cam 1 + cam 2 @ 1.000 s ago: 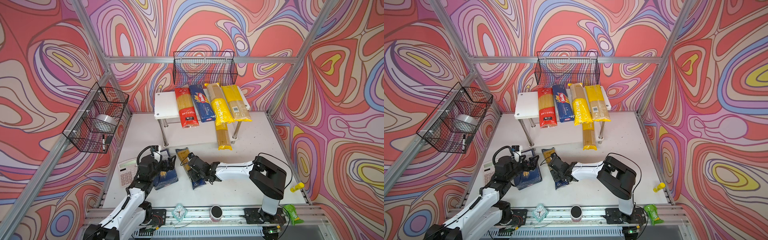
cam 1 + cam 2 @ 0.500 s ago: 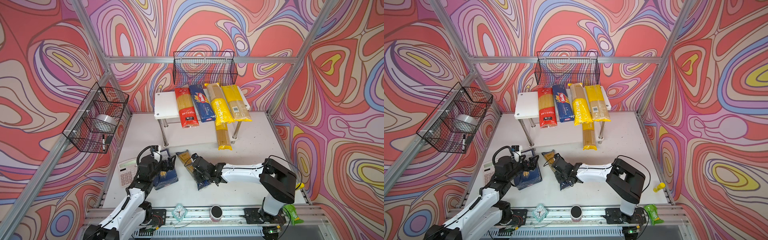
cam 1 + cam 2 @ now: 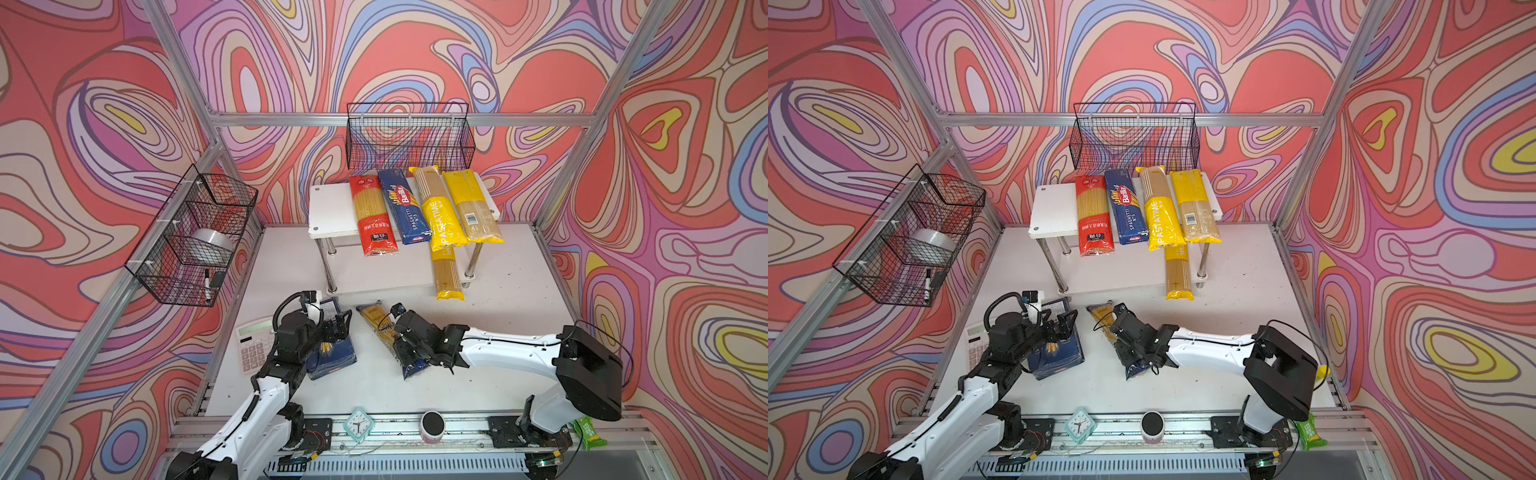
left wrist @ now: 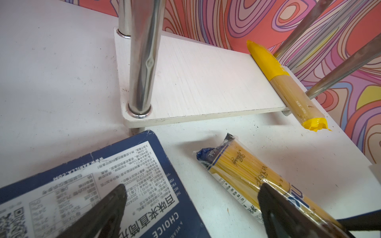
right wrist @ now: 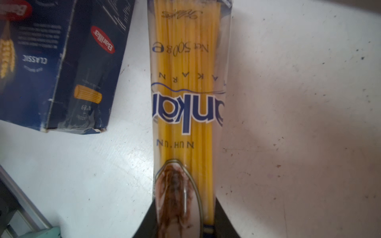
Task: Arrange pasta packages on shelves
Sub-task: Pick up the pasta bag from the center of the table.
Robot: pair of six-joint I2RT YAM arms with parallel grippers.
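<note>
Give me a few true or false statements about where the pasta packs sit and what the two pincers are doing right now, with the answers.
1. The red spaghetti bag lies on the white two-tier rack's top board. True.
2. Two packs lie on the rack's lower board. False: only one shows there, a yellow-ended spaghetti pack, sticking out past the front edge.
3. The right pincer is closed on the clear spaghetti bag with dark-blue ends. True.
4. The left pincer grips the wide dark-blue Barilla box. False: its jaws stand open, holding nothing.
</note>
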